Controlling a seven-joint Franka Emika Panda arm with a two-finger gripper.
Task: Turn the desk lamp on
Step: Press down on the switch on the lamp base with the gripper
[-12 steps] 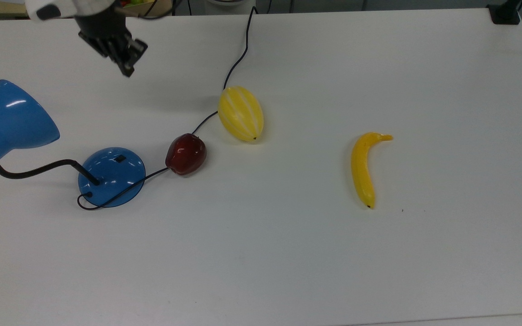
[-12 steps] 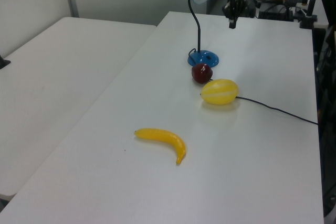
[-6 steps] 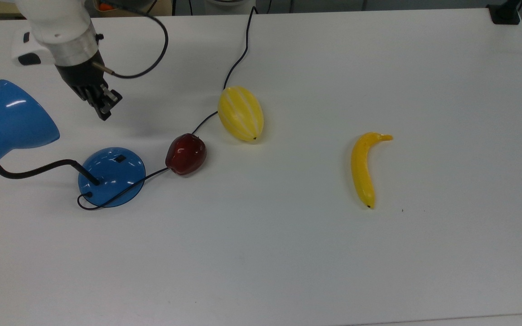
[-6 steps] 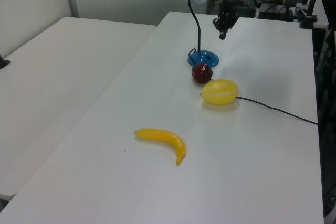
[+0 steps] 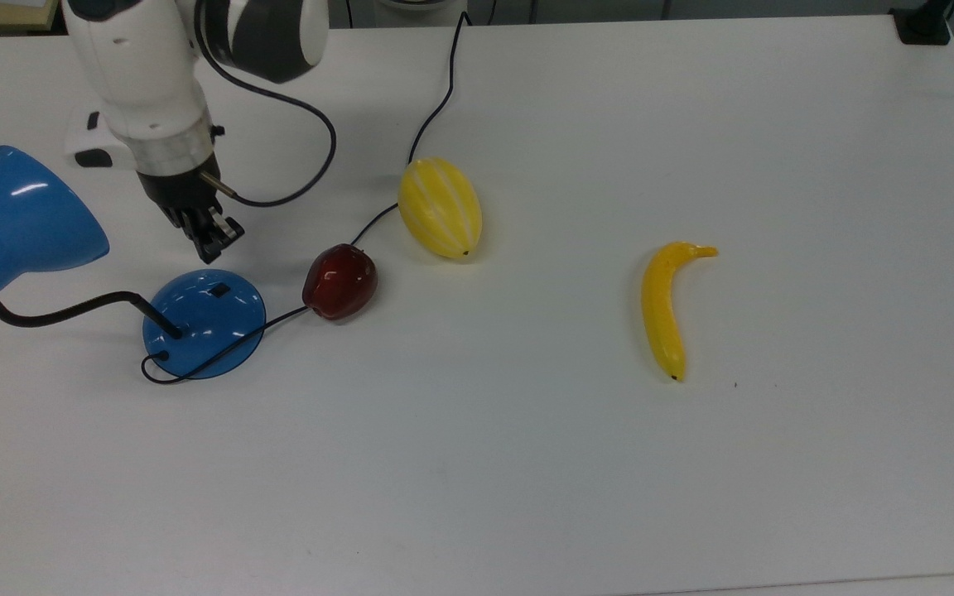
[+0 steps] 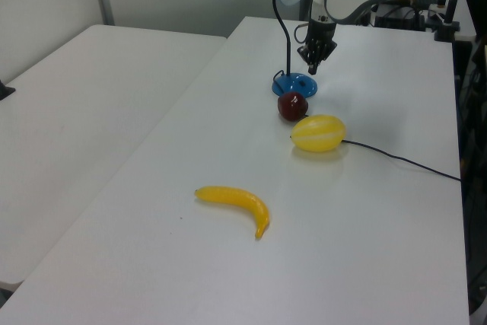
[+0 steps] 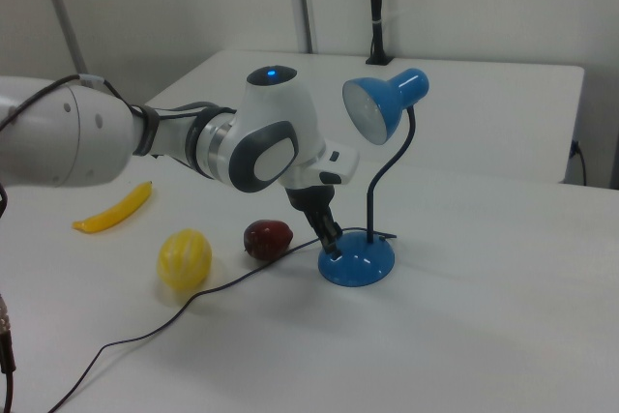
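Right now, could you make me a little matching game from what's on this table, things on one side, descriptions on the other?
Things:
1. desk lamp
2. banana
3. melon
4. apple

Descriptions:
A. dark red, beside the lamp's base
B. yellow with pale stripes
C. lies alone, far from the other fruit
D. blue, with the gripper just above its base

Pairs: 1-D, 2-C, 3-B, 4-A
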